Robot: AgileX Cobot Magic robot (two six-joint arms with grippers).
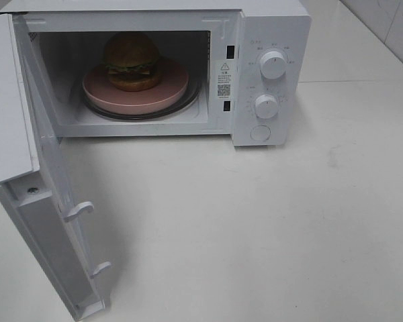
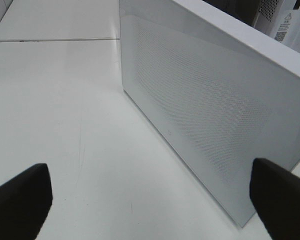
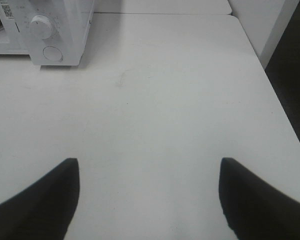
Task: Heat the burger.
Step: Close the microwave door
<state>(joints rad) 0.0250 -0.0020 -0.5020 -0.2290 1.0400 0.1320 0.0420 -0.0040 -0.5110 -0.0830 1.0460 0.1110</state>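
Burger point(image 1: 131, 60) in microwave point(image 1: 269, 40) | left tool point(image 2: 149, 170) spread beside door point(image 2: 205, 100) | right tool point(image 3: 149, 162) spread above table point(image 3: 165, 100)

- microwave point(image 1: 272, 33), at the table's far edge: white all over, with small grey print round the dials
- dials point(image 1: 273, 65): white
- round button point(image 1: 260, 133) under them: white
- door point(image 2: 200, 100): white frame, its window a fine grey dot mesh
- sticker point(image 1: 224, 79) on the microwave's front: white with black print and a black-and-white code square
- plate point(image 1: 97, 90): plain dusty pink
- turntable point(image 1: 191, 97): clear glass, dark at the rim
- burger point(image 1: 132, 60): brown bun, green lettuce frill, a streak of yellow, dark patty
- table point(image 1: 255, 228): plain white, with a faint grey smudge point(image 1: 332, 157) toward its right edge
- left gripper point(image 2: 149, 165): black
- right gripper point(image 3: 149, 160): black
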